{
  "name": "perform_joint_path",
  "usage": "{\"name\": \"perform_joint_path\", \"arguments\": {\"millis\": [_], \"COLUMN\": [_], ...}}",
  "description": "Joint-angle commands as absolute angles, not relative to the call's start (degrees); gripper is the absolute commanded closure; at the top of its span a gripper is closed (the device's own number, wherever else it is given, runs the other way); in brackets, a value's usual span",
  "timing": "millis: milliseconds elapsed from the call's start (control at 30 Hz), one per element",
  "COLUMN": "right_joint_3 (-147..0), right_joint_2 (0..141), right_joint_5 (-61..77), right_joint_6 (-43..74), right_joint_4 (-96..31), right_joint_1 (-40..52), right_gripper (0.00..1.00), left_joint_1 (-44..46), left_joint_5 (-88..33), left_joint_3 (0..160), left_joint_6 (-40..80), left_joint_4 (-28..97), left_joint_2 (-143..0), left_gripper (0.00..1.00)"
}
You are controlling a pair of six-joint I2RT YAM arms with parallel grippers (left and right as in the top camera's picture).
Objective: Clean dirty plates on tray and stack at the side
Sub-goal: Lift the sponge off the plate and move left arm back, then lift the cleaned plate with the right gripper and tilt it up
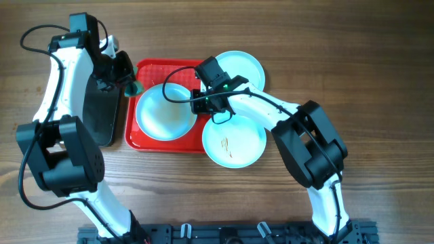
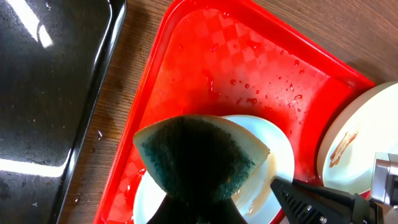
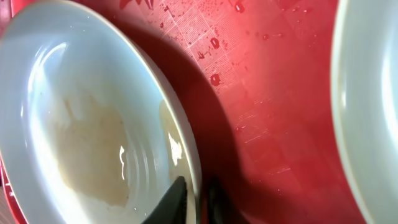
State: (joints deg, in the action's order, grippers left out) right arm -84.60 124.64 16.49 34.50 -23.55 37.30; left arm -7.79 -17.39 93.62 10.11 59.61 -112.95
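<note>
So, the pale mint-rimmed round plate (image 1: 163,112) on the big red plastic tray (image 2: 249,56) is pinched at its rim by the right gripper (image 3: 196,198), probably to be steadied for scrubbing. A green scouring sponge (image 2: 199,155) is clamped in the left gripper (image 1: 124,76), held over that plate's edge. Water drops are scattered on the tray. Everything is laid out on a wooden table (image 1: 380,54), glossy black tray (image 2: 50,81) alongside.
</note>
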Motion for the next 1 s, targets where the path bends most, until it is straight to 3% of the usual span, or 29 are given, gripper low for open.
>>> {"name": "perform_joint_path", "arguments": {"millis": [0,100,300,567,967], "right_joint_3": [-84.8,-84.8,-86.4,-86.5,-88.9], "right_joint_2": [127.2,127.5,124.1,112.2,107.5], "right_joint_5": [16.2,16.3,15.7,4.4,-25.3], "right_joint_6": [36.8,37.7,34.1,26.2,13.6], "right_joint_4": [-24.2,-24.9,-26.2,-29.8,-37.6], "right_joint_1": [37.2,37.3,36.9,36.9,43.0], "right_gripper": [0.89,0.96,0.96,0.96,0.96], "left_joint_1": [-8.0,-8.0,-8.0,-8.0,-8.0], "left_joint_5": [-15.9,-14.9,-14.9,-14.9,-14.9], "left_joint_3": [94.7,94.7,94.7,94.7,94.7], "left_joint_6": [9.0,9.0,9.0,9.0,9.0], "left_joint_4": [59.5,59.4,59.2,58.2,58.1], "left_joint_2": [-113.0,-113.0,-113.0,-113.0,-113.0], "left_gripper": [0.96,0.96,0.96,0.96,0.96]}}
